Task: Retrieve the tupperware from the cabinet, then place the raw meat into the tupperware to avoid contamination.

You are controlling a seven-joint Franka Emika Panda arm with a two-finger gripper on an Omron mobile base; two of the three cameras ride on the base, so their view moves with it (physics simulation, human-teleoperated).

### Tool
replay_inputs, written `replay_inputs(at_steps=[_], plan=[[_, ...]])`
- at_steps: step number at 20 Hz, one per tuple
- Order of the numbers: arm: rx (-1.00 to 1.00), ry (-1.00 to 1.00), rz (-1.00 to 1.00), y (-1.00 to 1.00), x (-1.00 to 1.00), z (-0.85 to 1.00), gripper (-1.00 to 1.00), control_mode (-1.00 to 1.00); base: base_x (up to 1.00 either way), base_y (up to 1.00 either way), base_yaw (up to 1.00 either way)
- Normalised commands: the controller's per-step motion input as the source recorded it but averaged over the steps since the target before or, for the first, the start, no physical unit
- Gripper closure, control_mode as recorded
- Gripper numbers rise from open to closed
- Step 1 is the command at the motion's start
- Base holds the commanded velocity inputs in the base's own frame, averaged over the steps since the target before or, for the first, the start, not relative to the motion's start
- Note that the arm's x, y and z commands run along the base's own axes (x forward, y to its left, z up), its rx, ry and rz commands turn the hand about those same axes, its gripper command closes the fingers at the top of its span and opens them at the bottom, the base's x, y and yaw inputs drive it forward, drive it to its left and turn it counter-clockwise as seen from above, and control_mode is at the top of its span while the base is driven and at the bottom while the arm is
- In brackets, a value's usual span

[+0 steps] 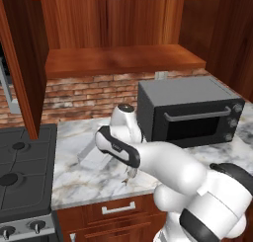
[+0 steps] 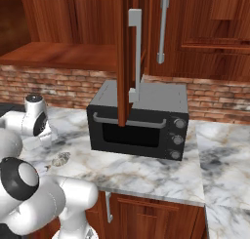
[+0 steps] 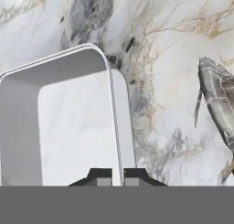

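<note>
The gripper [image 3: 118,176] is clenching the container [image 3: 68,122] by its side wall, one fingertip inside the rim and one outside, with the container resting on the marble counter [image 3: 160,58], directly ahead of the fingers. The fish [image 3: 219,104] is lying on the counter off to the gripper's right side, close beside the container but not touching it. Judged step: setting the container down before fetching the fish. Doing it well likely means letting go only once the base is sitting flat, then lifting straight away so the rim is not dragged toward the fish.
</note>
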Motion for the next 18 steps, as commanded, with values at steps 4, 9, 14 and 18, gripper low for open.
replay_inputs(at_steps=[4,9,14,18], plan=[[-0.06,0.00,0.03,0.00,0.10,-0.61,1.00,-1.00,0.00,0.00,0.00],[-0.07,0.00,0.03,0.00,0.16,-0.52,1.00,-1.00,0.00,0.00,0.00],[-0.02,-0.01,0.03,0.00,0.13,-0.28,1.00,-1.00,0.00,0.00,0.00],[0.00,0.00,0.00,0.04,0.03,-0.11,1.00,-1.00,0.00,0.00,0.00]])
